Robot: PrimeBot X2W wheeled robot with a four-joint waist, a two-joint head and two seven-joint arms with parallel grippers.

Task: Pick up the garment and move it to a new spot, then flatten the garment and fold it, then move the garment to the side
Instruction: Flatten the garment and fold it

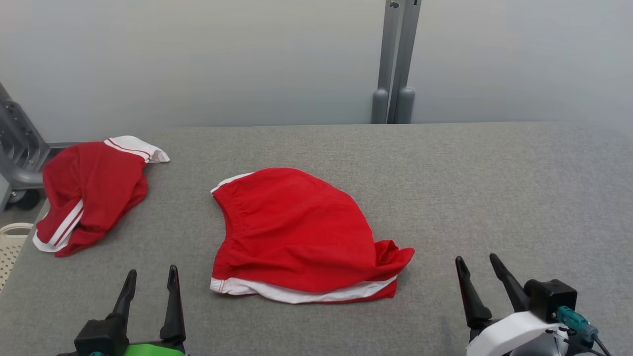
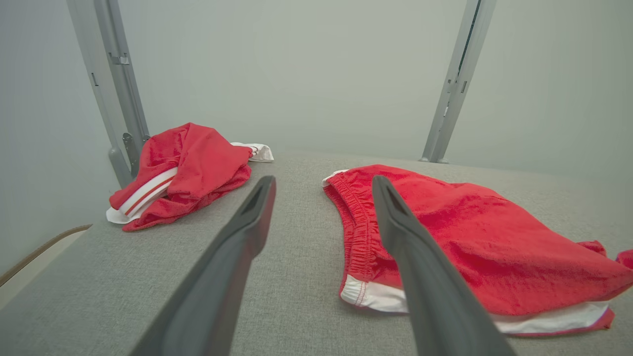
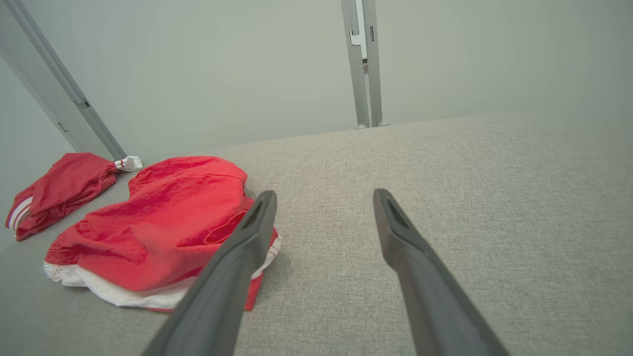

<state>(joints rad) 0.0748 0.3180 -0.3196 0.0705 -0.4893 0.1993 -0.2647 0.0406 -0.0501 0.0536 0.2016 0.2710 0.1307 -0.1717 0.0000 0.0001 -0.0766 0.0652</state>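
A red garment with white trim lies rumpled and partly folded over itself in the middle of the grey table; it also appears as the red garment and the red garment in the wrist views. My left gripper stands open near the table's front edge, left of the garment and apart from it. At the lower right my right gripper is open too, right of the garment, holding nothing. Its left finger overlaps the garment's near corner in the right wrist view.
A second red garment with white stripes lies bunched at the table's far left edge. A grey post rises behind the table's back edge, and a grey frame and a pale basket sit off the left side.
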